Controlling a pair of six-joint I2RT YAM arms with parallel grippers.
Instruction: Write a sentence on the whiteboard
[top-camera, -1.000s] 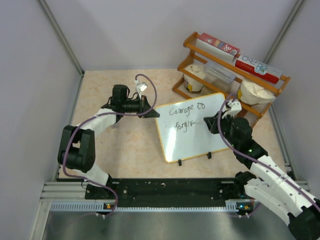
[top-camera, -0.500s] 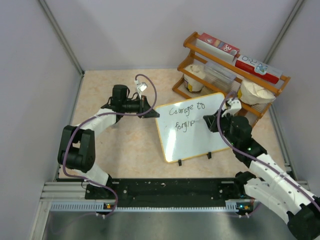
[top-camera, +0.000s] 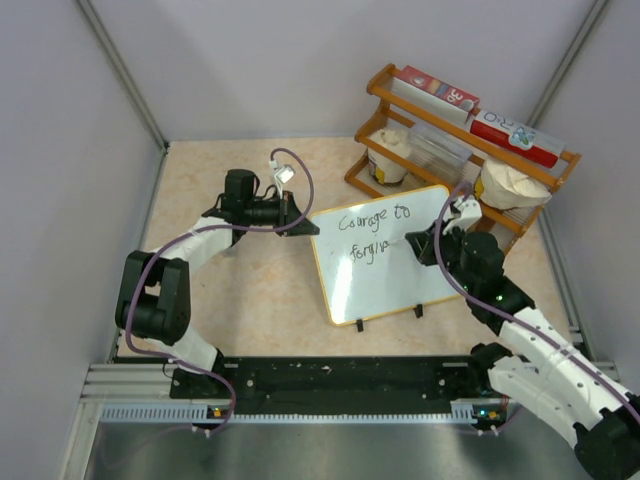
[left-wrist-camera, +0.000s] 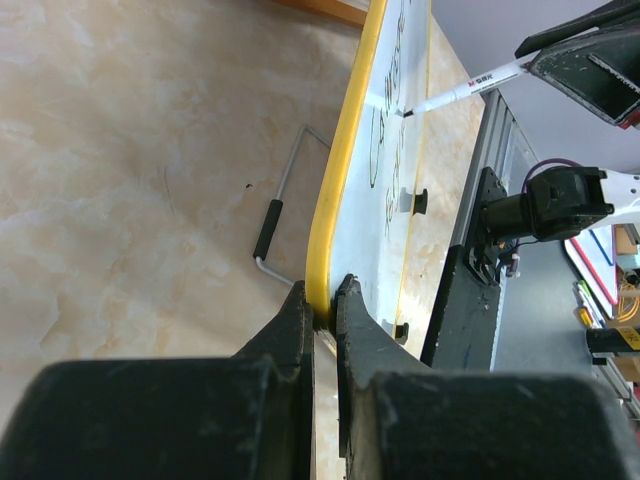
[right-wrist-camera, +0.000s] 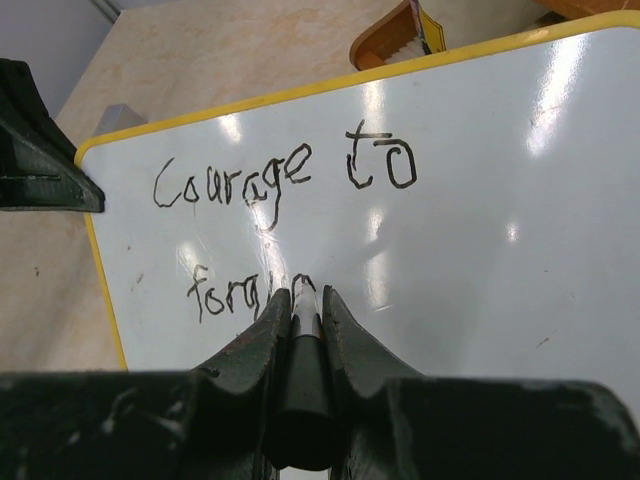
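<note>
The whiteboard (top-camera: 390, 285), glossy white with a yellow rim, stands tilted on the table. My left gripper (top-camera: 308, 228) is shut on its left rim (left-wrist-camera: 340, 170), the fingertips (left-wrist-camera: 323, 300) pinching the yellow edge. The sentence (top-camera: 372, 218) reads "Courage to" with "forgi..." starting a second line (right-wrist-camera: 225, 290). My right gripper (right-wrist-camera: 304, 300) is shut on a black-and-white marker (right-wrist-camera: 303, 335). The marker's tip touches the board at the end of the second line. In the left wrist view the marker (left-wrist-camera: 470, 85) meets the board face from the right.
A wooden rack (top-camera: 460, 140) with boxes and bowls stands just behind the board's far right corner. A wire stand (left-wrist-camera: 275, 215) props the board from behind. A black rail (top-camera: 330, 375) runs along the near edge. Grey walls close in on both sides.
My right gripper with the marker has shifted slightly to the right, and the second line has gained a stroke. The left arm and the board have not moved.
</note>
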